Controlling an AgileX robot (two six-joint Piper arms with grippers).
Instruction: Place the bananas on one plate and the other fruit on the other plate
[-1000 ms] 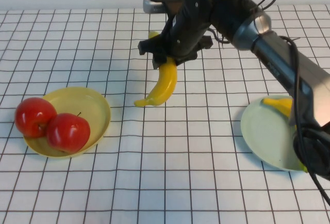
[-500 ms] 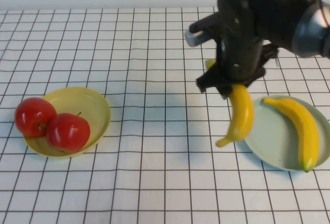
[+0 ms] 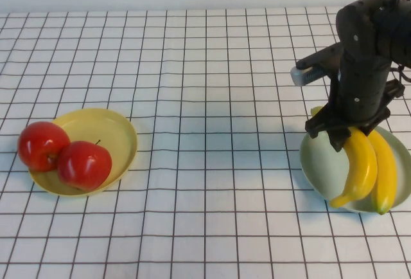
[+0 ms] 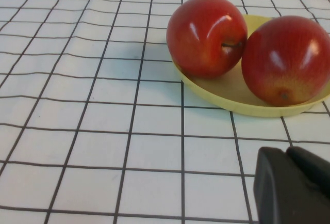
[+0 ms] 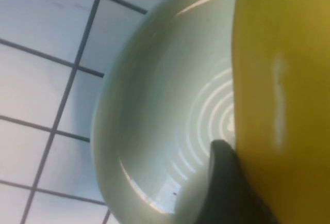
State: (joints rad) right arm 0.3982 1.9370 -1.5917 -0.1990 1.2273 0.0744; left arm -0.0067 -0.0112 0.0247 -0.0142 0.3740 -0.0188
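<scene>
My right gripper [image 3: 347, 134] is shut on a yellow banana [image 3: 360, 166] and holds it hanging over the pale mint-green plate [image 3: 317, 163]. The second banana [image 3: 387, 168] lies on that plate just right of the held one. In the right wrist view the held banana [image 5: 281, 79] fills the side next to a dark finger [image 5: 227, 193], with the mint plate [image 5: 154, 105] close below. Two red apples [image 3: 42, 145] [image 3: 84, 164] sit on the yellow plate [image 3: 106, 126] at the left. My left gripper [image 4: 290, 182] is shut and empty, low near that plate [image 4: 232, 94] and its apples [image 4: 206, 35] [image 4: 286, 59].
The table is covered by a white cloth with a black grid [image 3: 205, 99]. The right arm's dark body [image 3: 366, 54] stands over the back right of the table.
My right gripper has carried the banana from the table's middle back rightward and down to the mint-green plate, beside the second banana. The apples and yellow plate have not moved.
</scene>
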